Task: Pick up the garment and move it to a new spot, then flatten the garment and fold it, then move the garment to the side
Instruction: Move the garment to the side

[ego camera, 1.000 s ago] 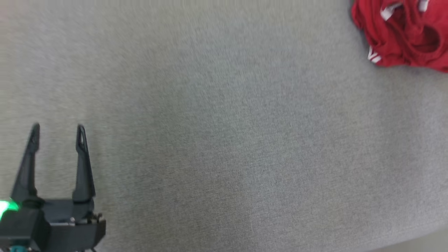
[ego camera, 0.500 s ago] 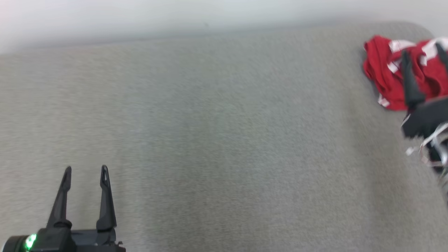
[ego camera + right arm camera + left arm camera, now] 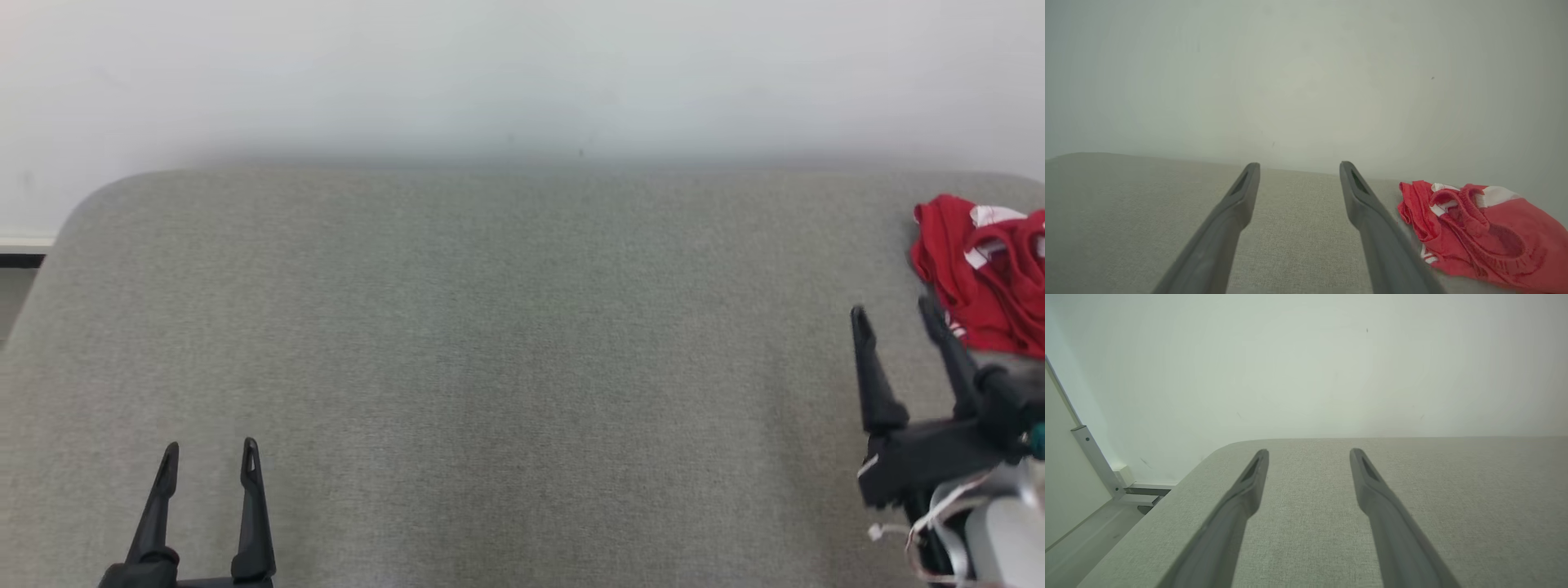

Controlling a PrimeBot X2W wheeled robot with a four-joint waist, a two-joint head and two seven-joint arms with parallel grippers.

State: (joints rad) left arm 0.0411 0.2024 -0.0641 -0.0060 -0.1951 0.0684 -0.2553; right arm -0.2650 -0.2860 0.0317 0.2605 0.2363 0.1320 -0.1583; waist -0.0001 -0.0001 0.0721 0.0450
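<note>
Behind everything a pale wall (image 3: pixel 490 73) is seen, and before it a broad grey fabric-covered worktop (image 3: pixel 490 343) with rounded far corners. At the far right corner of that worktop the garment (image 3: pixel 984 273), red with white trim, is found bunched in a loose heap. It is neither flattened nor folded, and it is cut by the edge of the head view. Such a heap would be matched equally by a garment waiting to be picked up and by one set down at a new spot to be spread, so no stage can be fixed.

The right jaws are held wide apart with nothing between them, low at the right of the head view. Their fingers (image 3: pixel 875 380) are pointed away from the robot, and the garment is placed just beyond the tips and to their right, near but not gripped. From the right wrist view the garment (image 3: pixel 1474 232) is seen spread mostly sideways, so its long axis is judged to run across the line of the fingers. The left jaws, equally wide and holding nothing, are seen at the near left, their fingers (image 3: pixel 251 506) well apart from the garment. The right arm is therefore judged much the nearer.
</note>
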